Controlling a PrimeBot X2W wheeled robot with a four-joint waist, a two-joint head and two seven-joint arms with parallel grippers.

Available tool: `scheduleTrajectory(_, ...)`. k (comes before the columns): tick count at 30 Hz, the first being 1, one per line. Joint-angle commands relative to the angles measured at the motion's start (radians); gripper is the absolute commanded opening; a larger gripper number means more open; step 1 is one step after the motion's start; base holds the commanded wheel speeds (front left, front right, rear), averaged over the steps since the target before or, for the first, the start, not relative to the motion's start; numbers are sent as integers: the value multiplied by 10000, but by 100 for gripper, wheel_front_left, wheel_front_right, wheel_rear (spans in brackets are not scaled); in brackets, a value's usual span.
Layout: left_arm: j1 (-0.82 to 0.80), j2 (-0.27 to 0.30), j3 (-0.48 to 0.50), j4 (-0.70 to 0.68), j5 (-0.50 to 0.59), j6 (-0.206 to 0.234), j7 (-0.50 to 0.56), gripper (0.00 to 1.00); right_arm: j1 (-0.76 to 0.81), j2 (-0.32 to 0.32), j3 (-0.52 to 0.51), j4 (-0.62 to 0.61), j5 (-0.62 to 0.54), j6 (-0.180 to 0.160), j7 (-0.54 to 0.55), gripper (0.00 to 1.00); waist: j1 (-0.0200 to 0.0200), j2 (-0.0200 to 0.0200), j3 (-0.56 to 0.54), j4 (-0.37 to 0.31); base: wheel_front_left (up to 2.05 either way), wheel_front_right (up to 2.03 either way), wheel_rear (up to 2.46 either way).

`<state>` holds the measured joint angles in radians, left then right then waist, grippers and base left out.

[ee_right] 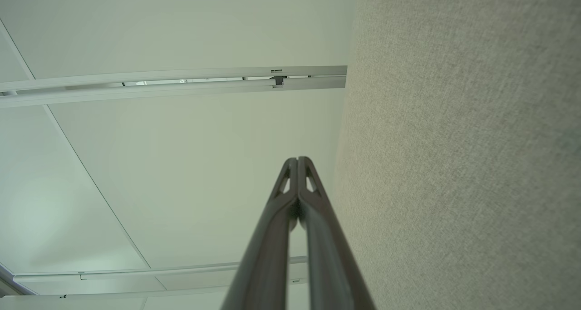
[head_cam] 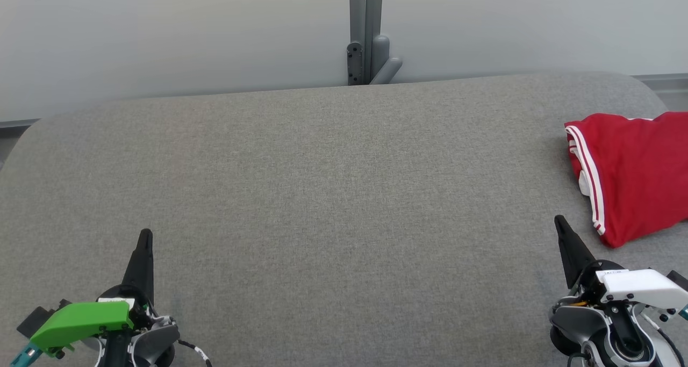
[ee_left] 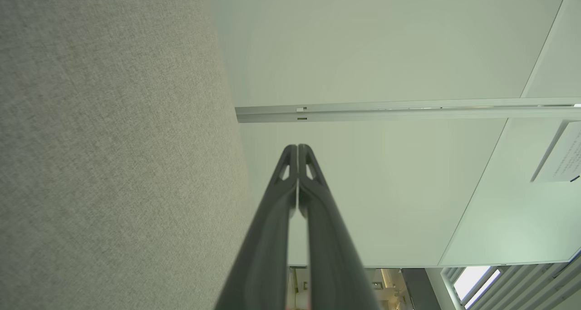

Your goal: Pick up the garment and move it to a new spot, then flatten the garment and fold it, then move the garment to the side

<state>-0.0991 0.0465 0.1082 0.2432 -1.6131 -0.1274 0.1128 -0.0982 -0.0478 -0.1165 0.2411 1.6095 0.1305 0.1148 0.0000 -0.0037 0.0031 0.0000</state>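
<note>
A red garment (head_cam: 631, 173) with white side stripes lies folded at the right edge of the grey fabric-covered table (head_cam: 333, 195), running out of the head view. My right gripper (head_cam: 559, 222) stands shut and empty at the lower right, its tip just left of the garment's near corner and apart from it. At the lower left my left gripper (head_cam: 145, 234) is shut too, holding nothing. In each wrist view the dark fingers meet at their tips, left gripper (ee_left: 297, 147) and right gripper (ee_right: 297, 160), beside the grey cloth surface.
A pale wall runs behind the table's far edge, with a grey post and bracket (head_cam: 368, 44) at the middle. The broad middle of the grey surface lies between my two grippers. White panels and rails (ee_left: 399, 112) show beyond the fingers in the wrist views.
</note>
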Motion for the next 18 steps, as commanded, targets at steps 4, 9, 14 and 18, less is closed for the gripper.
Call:
scheduleTrajectory(4, -146, 70, 30, -14, -15, -62, 18, 0, -99, -45, -25, -30, 70, 4, 57, 0, 0, 37, 0, 0, 0, 0, 0)
scheduleTrajectory(9, -146, 70, 30, -14, -15, -62, 18, 0, -99, -45, -25, -30, 71, 4, 57, 0, 0, 37, 0, 0, 0, 0, 0)
scheduleTrajectory(14, -146, 70, 30, -14, -15, -62, 18, 0, -98, -45, -25, -30, 71, 4, 57, 0, 0, 37, 0, 0, 0, 0, 0)
scheduleTrajectory(18, -146, 70, 30, -14, -15, -62, 18, 0, -98, -45, -25, -30, 71, 4, 57, 0, 0, 37, 0, 0, 0, 0, 0)
